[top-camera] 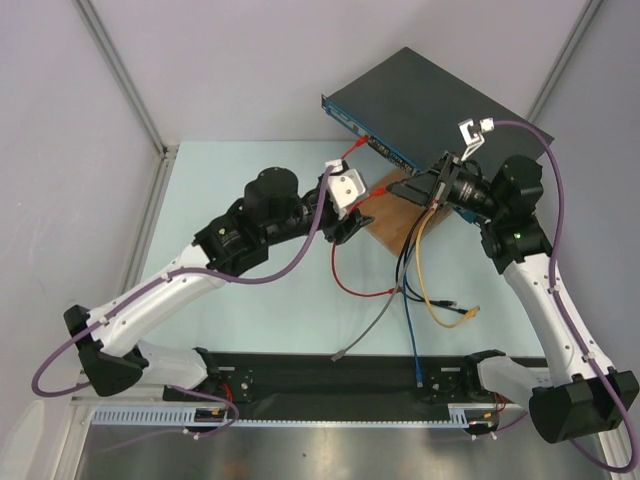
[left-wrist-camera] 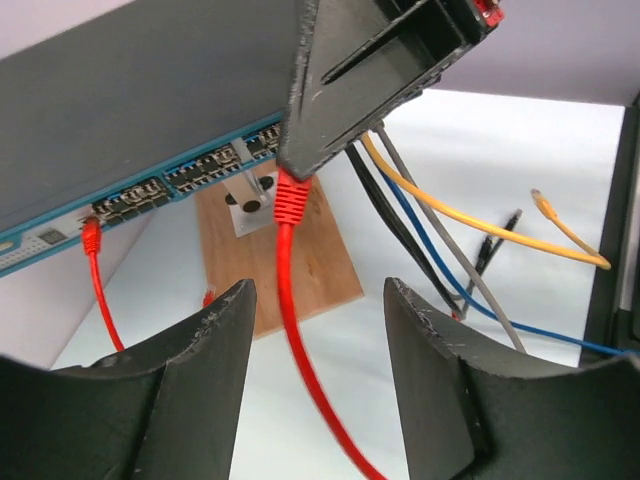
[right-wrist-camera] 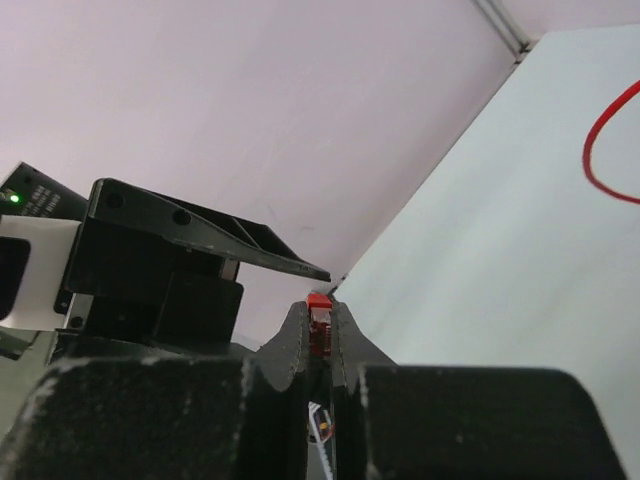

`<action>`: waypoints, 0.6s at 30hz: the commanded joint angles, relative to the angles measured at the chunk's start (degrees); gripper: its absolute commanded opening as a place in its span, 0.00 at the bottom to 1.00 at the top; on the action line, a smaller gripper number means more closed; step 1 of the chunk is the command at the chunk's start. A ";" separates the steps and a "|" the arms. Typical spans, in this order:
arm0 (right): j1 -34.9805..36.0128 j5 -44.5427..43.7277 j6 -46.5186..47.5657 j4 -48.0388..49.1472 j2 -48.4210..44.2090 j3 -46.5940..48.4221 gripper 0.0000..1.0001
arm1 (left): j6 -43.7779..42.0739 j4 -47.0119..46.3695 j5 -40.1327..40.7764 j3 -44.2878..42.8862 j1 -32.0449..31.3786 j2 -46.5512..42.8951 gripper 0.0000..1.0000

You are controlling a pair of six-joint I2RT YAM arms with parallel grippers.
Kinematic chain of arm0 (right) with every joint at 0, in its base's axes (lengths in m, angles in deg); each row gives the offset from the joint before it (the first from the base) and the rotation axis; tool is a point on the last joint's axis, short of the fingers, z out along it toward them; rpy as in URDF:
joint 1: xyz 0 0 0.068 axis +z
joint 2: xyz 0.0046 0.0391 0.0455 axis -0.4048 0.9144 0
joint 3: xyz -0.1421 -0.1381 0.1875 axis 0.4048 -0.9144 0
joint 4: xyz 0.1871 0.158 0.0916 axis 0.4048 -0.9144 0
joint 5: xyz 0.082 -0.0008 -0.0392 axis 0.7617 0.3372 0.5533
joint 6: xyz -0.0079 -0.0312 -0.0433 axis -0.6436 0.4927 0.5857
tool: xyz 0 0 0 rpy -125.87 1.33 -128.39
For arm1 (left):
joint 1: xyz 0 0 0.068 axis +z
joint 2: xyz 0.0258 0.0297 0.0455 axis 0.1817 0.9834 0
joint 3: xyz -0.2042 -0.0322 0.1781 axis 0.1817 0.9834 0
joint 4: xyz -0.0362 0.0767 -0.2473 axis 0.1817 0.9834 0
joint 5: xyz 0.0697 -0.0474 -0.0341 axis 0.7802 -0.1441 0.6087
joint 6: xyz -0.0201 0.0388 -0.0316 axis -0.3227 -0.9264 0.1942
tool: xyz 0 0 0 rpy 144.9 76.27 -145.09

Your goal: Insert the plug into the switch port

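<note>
The switch [top-camera: 425, 100] is a flat black box at the back, its blue front face [left-wrist-camera: 180, 180] showing a row of sockets. One red plug [left-wrist-camera: 91, 236] sits in a socket at the left end. My right gripper [top-camera: 397, 187] is shut on the other red plug [right-wrist-camera: 320, 310], which also shows in the left wrist view [left-wrist-camera: 290, 197]. It holds the plug above the wooden board [left-wrist-camera: 300, 260], just in front of the sockets; the plug's tip is hidden. My left gripper [left-wrist-camera: 318, 295] is open, and the red cable [left-wrist-camera: 300, 360] runs between its fingers untouched.
Yellow [top-camera: 430, 290], blue [top-camera: 410, 330], grey [top-camera: 375, 320] and black cables trail from the board across the pale table toward the near edge. A small metal bracket [left-wrist-camera: 245, 195] stands on the board. The two grippers are close together by the switch front.
</note>
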 commanded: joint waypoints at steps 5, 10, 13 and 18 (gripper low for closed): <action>0.38 4.43 -7.03 6.77 -1.35 -0.37 0.00 | -1.92 -19.96 -0.90 9.42 -0.34 -6.79 0.59; 0.64 5.93 -7.56 5.98 -1.53 -0.54 0.00 | -3.41 -23.56 -0.28 11.62 -0.34 -6.62 0.55; 1.00 6.45 -7.55 5.63 -1.70 -0.90 0.00 | -4.29 -24.71 -2.64 12.50 -0.25 -6.80 0.50; 1.00 6.89 -8.43 6.16 -1.53 -0.90 0.00 | -4.91 -24.89 -4.41 12.76 -0.34 -6.18 0.34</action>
